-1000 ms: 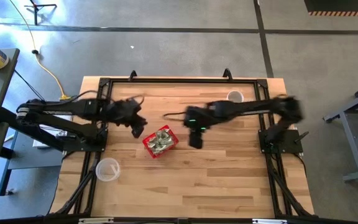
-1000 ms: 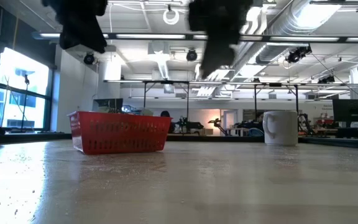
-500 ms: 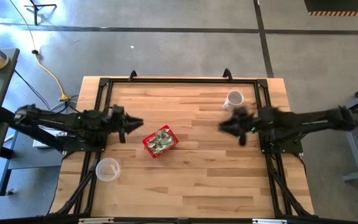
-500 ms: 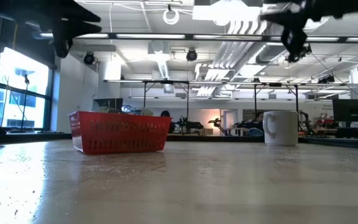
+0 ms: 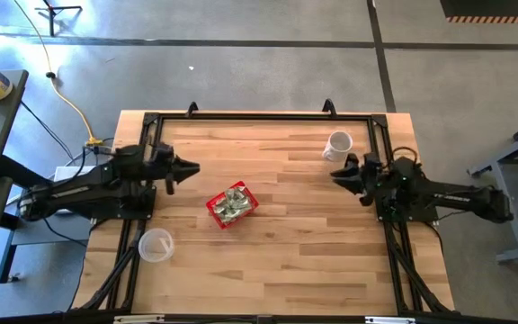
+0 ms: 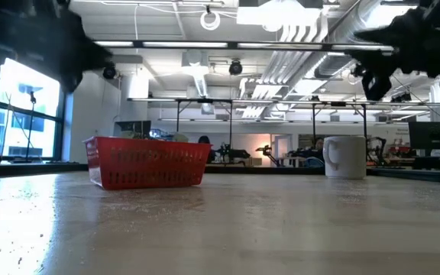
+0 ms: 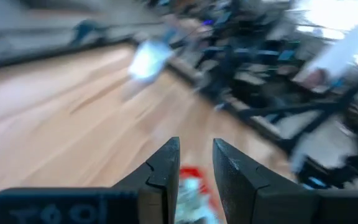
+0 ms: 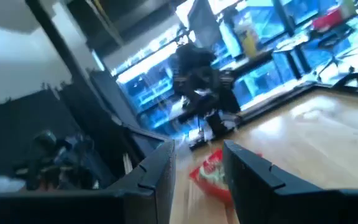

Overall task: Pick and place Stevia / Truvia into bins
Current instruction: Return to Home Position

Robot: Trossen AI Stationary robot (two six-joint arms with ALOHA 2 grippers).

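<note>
The red basket (image 5: 232, 204) sits on the table's middle, left of centre, with pale green and white sachets (image 5: 233, 206) heaped inside. In the low view the basket (image 6: 147, 162) rests flat on its base. My left gripper (image 5: 190, 168) hovers to its far left, fingers a little apart, empty. The left wrist view shows this gripper (image 7: 196, 167) with the basket (image 7: 189, 176) beyond. My right gripper (image 5: 337, 174) is over the table's right side, open and empty. The right wrist view shows that gripper (image 8: 197, 168) with the basket (image 8: 215, 172) far off.
A white mug (image 5: 338, 144) stands near the far right corner, close to my right gripper, and shows as the mug (image 6: 345, 156) in the low view. A clear plastic cup (image 5: 156, 244) stands at the near left. Bare wood lies in front of the basket.
Both arms have drawn back from the basket. The left gripper has moved toward the table's left edge, the right gripper toward the right edge and upward, and both have tipped from pointing down to nearly level. The basket has stayed where it was.
</note>
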